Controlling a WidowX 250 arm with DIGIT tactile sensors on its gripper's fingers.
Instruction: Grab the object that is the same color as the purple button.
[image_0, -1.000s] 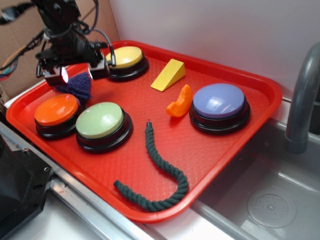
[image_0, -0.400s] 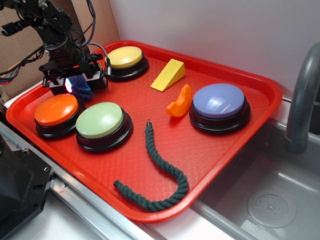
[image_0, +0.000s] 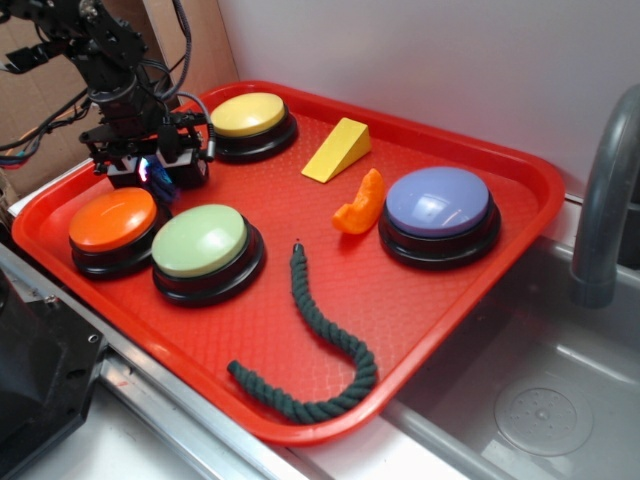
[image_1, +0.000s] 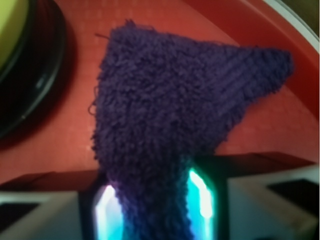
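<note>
My black cabled arm (image_0: 95, 45) reaches down over the tray's far left corner, wrist bent so my tool (image_0: 155, 170) points downward. Its two fingers (image_1: 200, 200), glowing blue-green on their inner faces, are closing on the small dark purple fuzzy cloth scrap (image_1: 175, 115), which sticks out past my fingertips.

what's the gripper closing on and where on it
The purple cloth, between the gripper's closing fingers, away from its narrow end.

Black jointed arm (image_0: 105, 55), loose dark cables, black claw (image_0: 155, 165), glowing cyan-lit pads (image_1: 200, 200)
</note>
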